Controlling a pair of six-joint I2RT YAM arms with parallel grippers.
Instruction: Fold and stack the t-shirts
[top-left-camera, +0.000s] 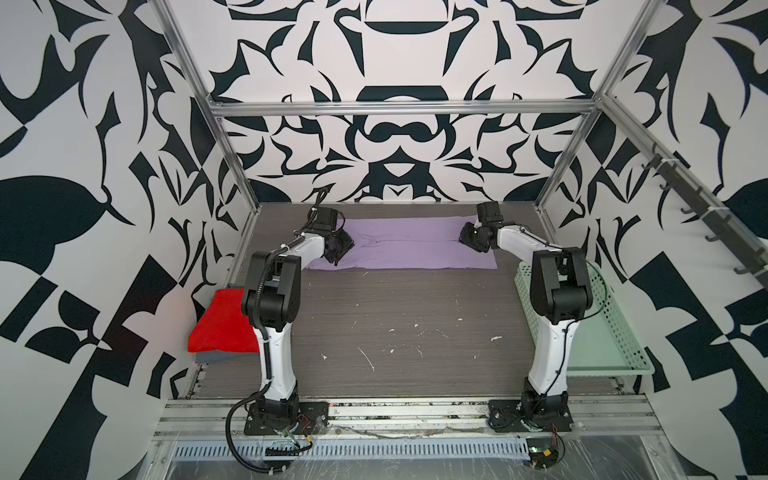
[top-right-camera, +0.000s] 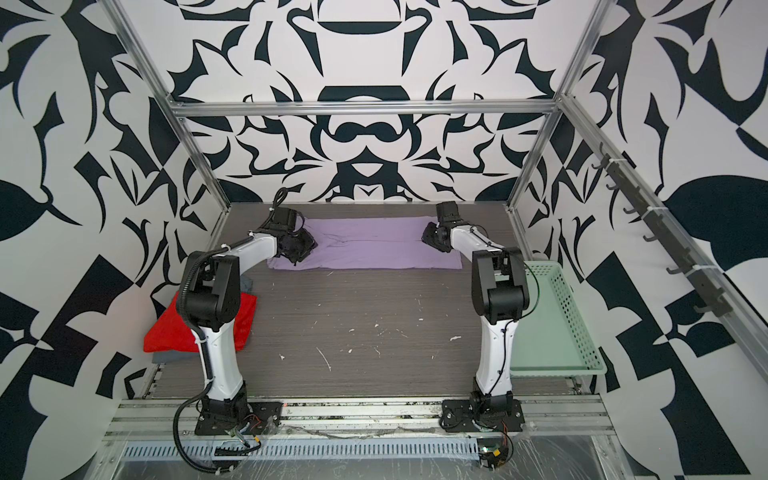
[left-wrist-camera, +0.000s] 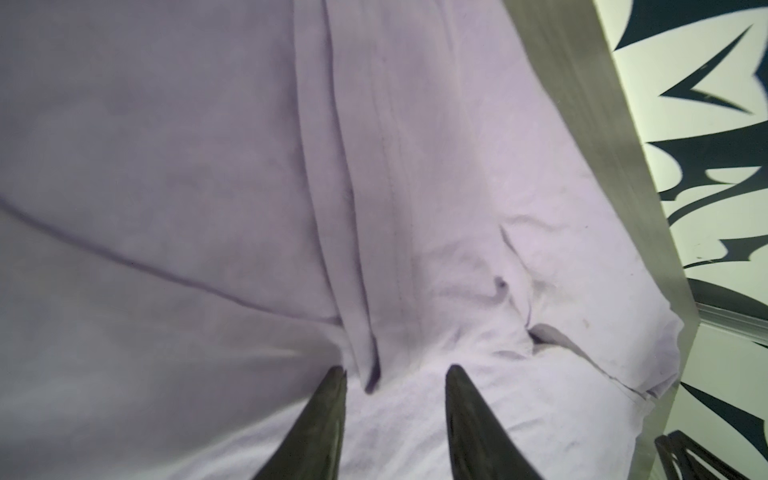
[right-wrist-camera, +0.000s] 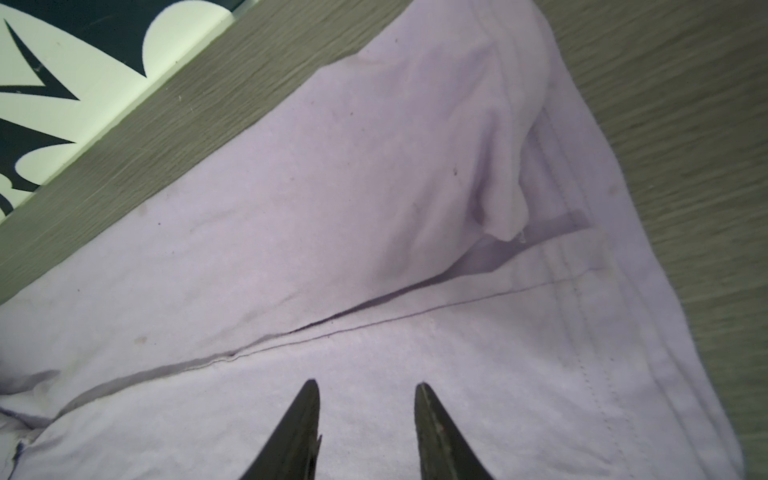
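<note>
The lavender t-shirt (top-left-camera: 407, 245) lies folded into a long flat band along the 12 o'clock edge of the table (top-left-camera: 395, 316). The left gripper (left-wrist-camera: 395, 370) is down on its 9 o'clock end, fingers apart, with a small ridge of cloth between the tips but not clamped. The right gripper (right-wrist-camera: 367, 383) is at the 3 o'clock end, fingers likewise parted over flat cloth. At 8 o'clock the red t-shirt (top-left-camera: 220, 320) lies folded on the grey-blue t-shirt (top-left-camera: 220, 358). The mint basket (top-left-camera: 623, 324) stands at 4 o'clock
</note>
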